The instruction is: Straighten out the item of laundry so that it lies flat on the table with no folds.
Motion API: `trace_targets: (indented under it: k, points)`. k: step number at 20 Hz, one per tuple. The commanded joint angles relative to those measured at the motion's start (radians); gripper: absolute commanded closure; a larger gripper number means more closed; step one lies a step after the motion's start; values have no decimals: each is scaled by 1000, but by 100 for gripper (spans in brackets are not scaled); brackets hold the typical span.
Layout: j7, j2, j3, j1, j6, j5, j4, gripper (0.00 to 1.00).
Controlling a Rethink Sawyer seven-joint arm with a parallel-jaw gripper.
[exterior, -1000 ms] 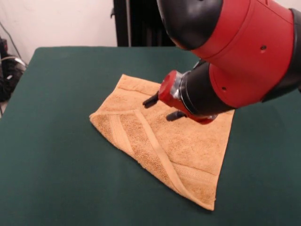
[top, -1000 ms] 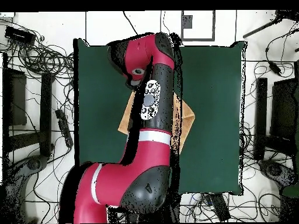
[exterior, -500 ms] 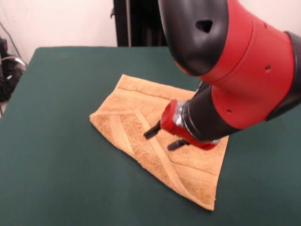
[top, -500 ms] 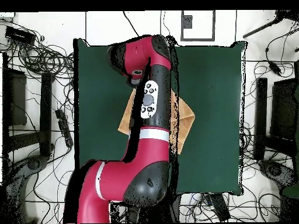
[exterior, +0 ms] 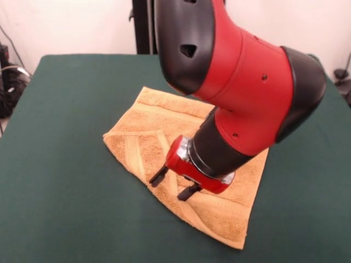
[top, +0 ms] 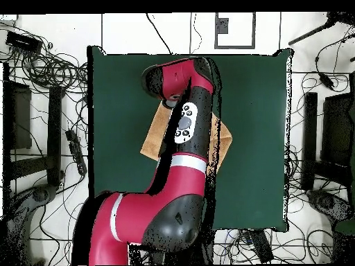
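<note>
Towel [exterior: 164,142] lies folded over itself into a rough triangle near the middle of the green surface [exterior: 60,208], its nearest corner pointing at the camera. Just beyond that corner the gripper [exterior: 174,184] hangs over the diagonal folded edge, its two black fingers spread apart and holding nothing. Closing there risks pinching both layers together, dragging the whole cloth rather than unfolding it. Farther back, the upper edge could bunch.

Bright, even light; soft shadows, no glare or blur
</note>
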Motion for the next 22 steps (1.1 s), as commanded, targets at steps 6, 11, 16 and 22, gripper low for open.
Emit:
trace_targets:
  k: [6,11,16,22]
  points:
    - [272,-14,44,15,-55,4,229,0]
    - [247,-22,29,14,-20,-7,259,0]
    - [222,-20,27,20,-8,-12,267,0]
    - [240,-23,15,22,-52,-30,305,0]
